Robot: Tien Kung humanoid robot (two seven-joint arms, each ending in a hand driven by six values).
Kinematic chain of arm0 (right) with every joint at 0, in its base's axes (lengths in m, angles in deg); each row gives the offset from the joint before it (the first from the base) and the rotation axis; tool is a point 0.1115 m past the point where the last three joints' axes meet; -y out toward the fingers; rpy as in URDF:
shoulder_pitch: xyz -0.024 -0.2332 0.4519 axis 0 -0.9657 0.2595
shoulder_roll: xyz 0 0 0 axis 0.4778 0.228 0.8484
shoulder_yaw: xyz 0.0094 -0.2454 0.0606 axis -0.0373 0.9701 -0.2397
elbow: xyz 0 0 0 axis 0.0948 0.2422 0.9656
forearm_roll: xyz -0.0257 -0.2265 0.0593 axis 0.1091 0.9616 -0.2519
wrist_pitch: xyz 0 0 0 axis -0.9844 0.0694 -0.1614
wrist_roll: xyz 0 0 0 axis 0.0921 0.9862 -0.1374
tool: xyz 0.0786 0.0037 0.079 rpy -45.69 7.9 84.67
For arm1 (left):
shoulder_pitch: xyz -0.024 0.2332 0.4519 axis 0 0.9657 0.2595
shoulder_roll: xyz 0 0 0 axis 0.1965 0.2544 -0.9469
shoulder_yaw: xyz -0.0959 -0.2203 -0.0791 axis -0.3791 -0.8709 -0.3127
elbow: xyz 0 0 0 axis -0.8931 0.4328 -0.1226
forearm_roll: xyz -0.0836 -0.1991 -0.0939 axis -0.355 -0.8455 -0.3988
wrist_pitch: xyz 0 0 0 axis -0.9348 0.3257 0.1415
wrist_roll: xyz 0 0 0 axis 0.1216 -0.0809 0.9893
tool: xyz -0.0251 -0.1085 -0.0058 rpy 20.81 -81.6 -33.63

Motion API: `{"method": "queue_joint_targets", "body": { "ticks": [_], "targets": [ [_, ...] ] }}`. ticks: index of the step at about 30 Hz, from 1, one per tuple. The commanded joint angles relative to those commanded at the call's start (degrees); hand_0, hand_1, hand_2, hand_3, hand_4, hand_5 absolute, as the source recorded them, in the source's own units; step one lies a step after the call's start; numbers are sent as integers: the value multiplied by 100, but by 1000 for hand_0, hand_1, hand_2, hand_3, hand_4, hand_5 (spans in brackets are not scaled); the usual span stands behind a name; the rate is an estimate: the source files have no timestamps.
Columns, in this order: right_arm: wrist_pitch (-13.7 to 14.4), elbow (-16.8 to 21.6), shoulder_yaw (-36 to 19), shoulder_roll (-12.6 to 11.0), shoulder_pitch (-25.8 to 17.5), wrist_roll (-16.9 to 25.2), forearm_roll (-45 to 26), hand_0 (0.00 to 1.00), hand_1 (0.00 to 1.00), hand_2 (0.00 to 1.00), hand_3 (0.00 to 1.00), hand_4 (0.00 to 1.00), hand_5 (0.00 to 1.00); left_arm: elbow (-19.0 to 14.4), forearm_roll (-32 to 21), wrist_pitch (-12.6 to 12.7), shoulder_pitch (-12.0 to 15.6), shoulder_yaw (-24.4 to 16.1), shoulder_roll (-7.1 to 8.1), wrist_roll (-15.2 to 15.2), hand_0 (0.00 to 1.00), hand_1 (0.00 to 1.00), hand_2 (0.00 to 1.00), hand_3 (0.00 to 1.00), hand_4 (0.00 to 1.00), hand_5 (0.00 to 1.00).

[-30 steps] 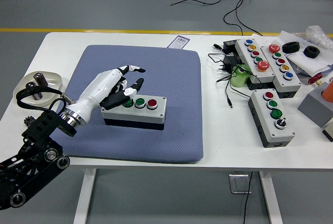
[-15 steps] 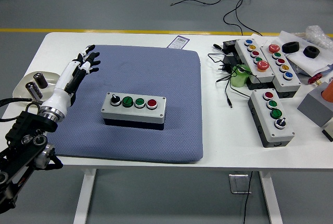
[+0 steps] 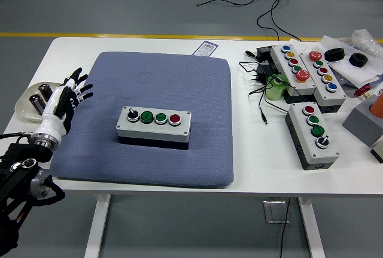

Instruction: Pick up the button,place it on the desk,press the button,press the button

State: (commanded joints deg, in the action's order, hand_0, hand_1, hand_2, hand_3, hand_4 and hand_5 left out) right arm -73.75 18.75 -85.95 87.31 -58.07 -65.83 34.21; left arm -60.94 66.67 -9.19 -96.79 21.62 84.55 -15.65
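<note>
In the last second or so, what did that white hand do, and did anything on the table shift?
The left hand pulled away from the button box on the blue mat. A second ago its fingers rested at the box's left end; now the hand hangs open over the mat's left edge, near the small dish. The box, the mat and the other button boxes stayed put.

You see a matt grey plastic button box (image 3: 154, 127) on a dimpled blue cloth pad (image 3: 197, 96), with the smooth white table (image 3: 251, 150) at three o'clock.
</note>
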Motion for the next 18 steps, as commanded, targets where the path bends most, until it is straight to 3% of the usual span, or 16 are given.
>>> {"method": "queue_joint_targets", "body": {
  "ticks": [6, 10, 11, 18],
  "targets": [
    [3, 0, 1, 2, 6, -2, -5, 522, 657, 706, 623, 304, 157, -7, 80, -83, 1, -123, 17, 57, 756, 826, 914, 947, 582, 998],
    [5, 0, -3, 4, 9, -4, 1, 522, 657, 706, 623, 304, 157, -41, 272, -352, 6, -236, 27, 194, 756, 826, 914, 947, 582, 998],
    [4, 0, -4, 4, 8, -2, 0, 522, 657, 706, 623, 304, 156, -60, 302, -414, 4, -269, 28, 225, 696, 798, 904, 925, 583, 998],
    [4, 0, -15, 7, 7, 0, 4, 524, 657, 706, 623, 304, 156, -183, 488, -767, -33, -408, 83, 452, 697, 795, 902, 923, 584, 998]
  ]
}}
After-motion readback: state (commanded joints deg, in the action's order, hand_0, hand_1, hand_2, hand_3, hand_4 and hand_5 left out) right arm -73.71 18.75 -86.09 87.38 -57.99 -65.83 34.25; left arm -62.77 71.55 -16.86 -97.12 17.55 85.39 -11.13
